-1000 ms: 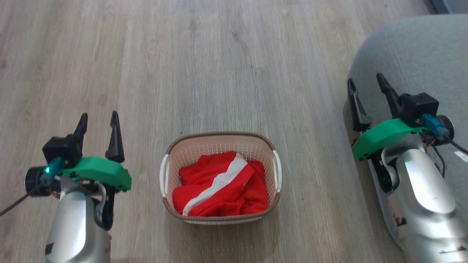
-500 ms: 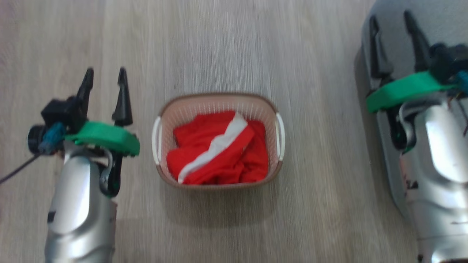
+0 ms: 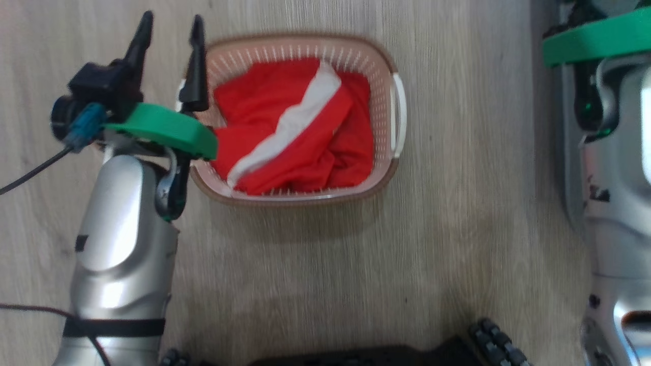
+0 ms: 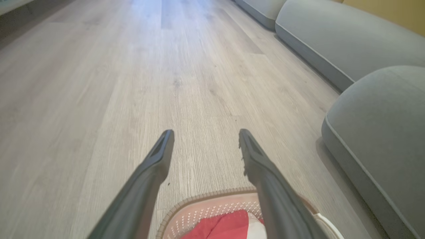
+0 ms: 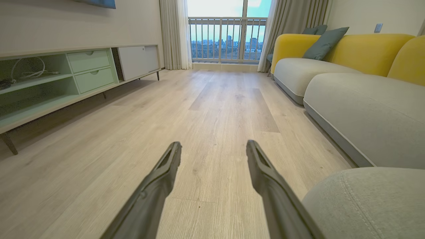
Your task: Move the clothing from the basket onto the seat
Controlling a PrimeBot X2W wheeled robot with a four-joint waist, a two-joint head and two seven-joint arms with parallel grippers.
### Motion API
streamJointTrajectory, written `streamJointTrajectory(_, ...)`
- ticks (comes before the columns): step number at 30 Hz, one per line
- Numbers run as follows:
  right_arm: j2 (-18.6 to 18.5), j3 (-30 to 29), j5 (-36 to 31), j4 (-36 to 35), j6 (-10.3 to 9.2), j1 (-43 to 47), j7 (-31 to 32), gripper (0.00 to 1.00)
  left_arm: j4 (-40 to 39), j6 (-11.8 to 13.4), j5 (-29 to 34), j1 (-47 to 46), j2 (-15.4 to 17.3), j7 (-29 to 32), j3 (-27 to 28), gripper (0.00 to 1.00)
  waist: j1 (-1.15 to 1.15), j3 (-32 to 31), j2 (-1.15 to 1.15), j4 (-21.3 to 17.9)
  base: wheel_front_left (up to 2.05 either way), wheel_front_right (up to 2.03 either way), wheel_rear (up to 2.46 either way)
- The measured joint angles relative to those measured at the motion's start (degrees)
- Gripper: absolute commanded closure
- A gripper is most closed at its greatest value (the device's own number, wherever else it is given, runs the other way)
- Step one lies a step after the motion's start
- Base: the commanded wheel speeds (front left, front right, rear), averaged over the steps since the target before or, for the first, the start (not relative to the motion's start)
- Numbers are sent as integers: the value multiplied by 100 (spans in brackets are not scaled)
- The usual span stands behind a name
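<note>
From my station, the wood floor (image 3: 457, 229) takes up most of the head view. The seat (image 4: 382, 139) is next. The left wrist view gives me its rounded grey end and a seam. The right wrist view has its near corner at lower right, with more grey cushions and a yellow sofa back (image 5: 348, 49) beyond. In the head view the seat is a blurred grey strip at the right edge, largely behind my right forearm.

The basket (image 3: 379, 66) sits on the floor, apart from the seat. The head view shows it whole, while the left wrist view cuts it down to its far rim. The clothing (image 3: 264, 86) lies bunched inside, red with a white band across, and I can't tell the garments apart.

My left gripper (image 3: 171, 23) hangs at the basket's left side, jaws spread wide and empty. Its inner finger is over the rim, with the clothing just to its right. My right gripper (image 5: 214, 145) is equally wide and empty, over the floor beside the seat. Its fingers are cut off at the top of the head view.
</note>
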Motion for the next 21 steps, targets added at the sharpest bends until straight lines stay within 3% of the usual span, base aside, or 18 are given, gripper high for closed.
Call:
streamJointTrajectory(9, -20, 32, -75, -133, 0, -406, 0, 0, 602, 43, -123, -351, -1, 0, -1048, 0, -1, 1008, 0, -124, 0, 0, 0)
streamJointTrajectory(16, -1, 170, -100, -108, 0, -408, 0, 0, 2252, 1, -63, -833, 0, 0, -2425, 0, -3, 1158, 1, -306, 0, 0, 0)
streamJointTrajectory(21, 88, 264, -98, -101, 0, -407, 0, 0, 3105, 52, -399, -1383, 7, 8, -3134, 0, -3, 1208, 1, -497, 0, 0, 0)
